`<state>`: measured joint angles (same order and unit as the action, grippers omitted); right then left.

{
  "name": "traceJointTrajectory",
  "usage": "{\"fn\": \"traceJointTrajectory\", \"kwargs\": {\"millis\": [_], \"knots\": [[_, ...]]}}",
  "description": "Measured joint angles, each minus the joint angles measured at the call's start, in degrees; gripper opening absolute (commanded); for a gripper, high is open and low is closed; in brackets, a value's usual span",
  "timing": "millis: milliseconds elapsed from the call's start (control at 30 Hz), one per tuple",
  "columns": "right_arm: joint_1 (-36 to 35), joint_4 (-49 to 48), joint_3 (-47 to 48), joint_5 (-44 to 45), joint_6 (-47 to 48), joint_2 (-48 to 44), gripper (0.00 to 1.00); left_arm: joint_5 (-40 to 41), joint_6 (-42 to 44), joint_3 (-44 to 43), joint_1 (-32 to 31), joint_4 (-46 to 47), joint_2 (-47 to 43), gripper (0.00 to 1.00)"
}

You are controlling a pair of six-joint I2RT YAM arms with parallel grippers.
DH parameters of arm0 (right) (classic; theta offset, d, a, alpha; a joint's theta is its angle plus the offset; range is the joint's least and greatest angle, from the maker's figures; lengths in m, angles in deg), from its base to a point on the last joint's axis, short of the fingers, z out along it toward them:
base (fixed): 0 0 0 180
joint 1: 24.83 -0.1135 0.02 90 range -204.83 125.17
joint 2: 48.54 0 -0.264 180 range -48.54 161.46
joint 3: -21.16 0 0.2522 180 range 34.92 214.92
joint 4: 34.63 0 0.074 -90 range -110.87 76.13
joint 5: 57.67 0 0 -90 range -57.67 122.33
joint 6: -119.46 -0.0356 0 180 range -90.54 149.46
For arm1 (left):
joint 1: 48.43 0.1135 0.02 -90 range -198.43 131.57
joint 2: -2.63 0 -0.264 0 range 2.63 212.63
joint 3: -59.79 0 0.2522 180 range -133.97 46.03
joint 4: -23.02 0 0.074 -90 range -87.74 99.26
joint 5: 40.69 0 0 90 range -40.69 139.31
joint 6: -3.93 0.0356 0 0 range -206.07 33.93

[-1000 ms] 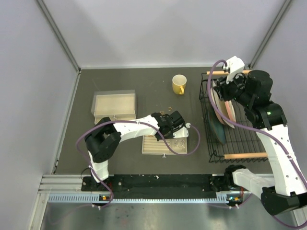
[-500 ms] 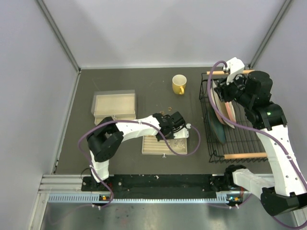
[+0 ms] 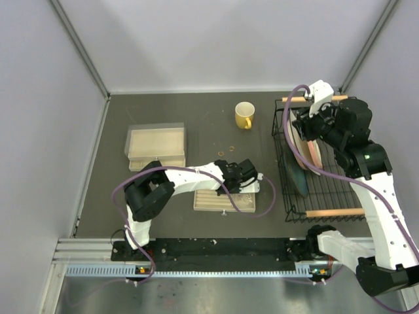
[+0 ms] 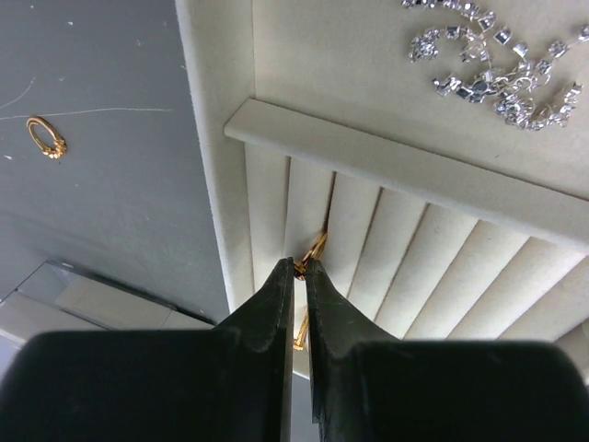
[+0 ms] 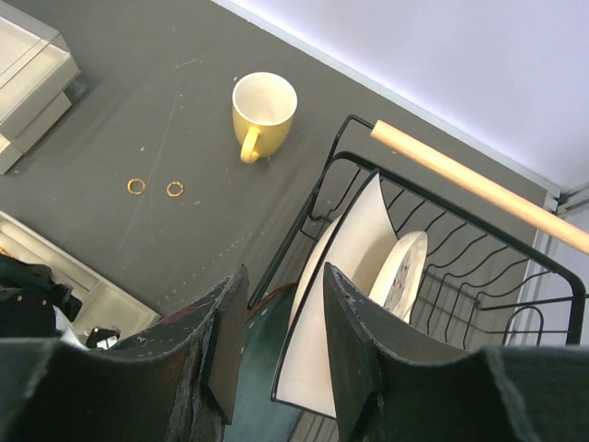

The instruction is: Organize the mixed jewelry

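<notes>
My left gripper (image 4: pixel 300 267) is shut on a gold ring (image 4: pixel 316 247), its tip down at a slot of the cream slotted jewelry box (image 4: pixel 433 262). In the top view the left gripper (image 3: pixel 243 176) is over the box (image 3: pixel 213 201). A silvery glittery cluster (image 4: pixel 497 64) lies in the box's flat compartment. Another gold ring (image 4: pixel 46 138) lies on the dark table beside the box. One more gold ring lies on the table; it also shows in the top view (image 3: pixel 226 152). My right gripper (image 5: pixel 281 313) is open and empty, raised above the dish rack.
A yellow mug (image 3: pixel 244 115) stands at the back. A black wire dish rack (image 3: pixel 327 190) with plates (image 5: pixel 350 313) fills the right side. A clear lidded box (image 3: pixel 156 145) sits at the left.
My left gripper has stayed over the slotted box, holding the ring. The right arm has barely moved.
</notes>
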<state>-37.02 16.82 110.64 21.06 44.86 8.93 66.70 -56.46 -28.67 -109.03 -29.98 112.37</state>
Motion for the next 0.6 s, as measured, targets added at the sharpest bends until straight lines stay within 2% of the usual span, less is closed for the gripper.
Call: {"fn": "traceJointTrajectory", "kwargs": {"millis": [133,167,200,333,433,600], "knots": [[0.0,-0.02,0.0,0.0,0.02,-0.2,0.39,0.92,-0.15,0.0,-0.31,0.17,0.28,0.0],[0.0,0.0,-0.02,0.02,0.02,-0.22,0.39,1.07,-0.17,0.0,-0.33,0.22,0.31,0.03],[0.0,-0.02,-0.02,0.04,0.02,-0.28,0.39,1.16,-0.31,0.0,-0.37,0.22,0.31,0.11],[0.0,0.02,0.0,0.04,0.02,-0.55,0.39,1.33,-0.61,0.0,-0.42,0.15,0.31,0.29],[0.0,0.07,0.0,0.04,0.02,-0.59,0.39,1.6,-0.63,-0.07,-0.39,0.11,0.28,0.37],[0.0,0.11,0.0,0.04,0.02,-0.59,0.39,2.16,-0.5,-0.22,-0.33,-0.2,-0.24,0.42]]}}
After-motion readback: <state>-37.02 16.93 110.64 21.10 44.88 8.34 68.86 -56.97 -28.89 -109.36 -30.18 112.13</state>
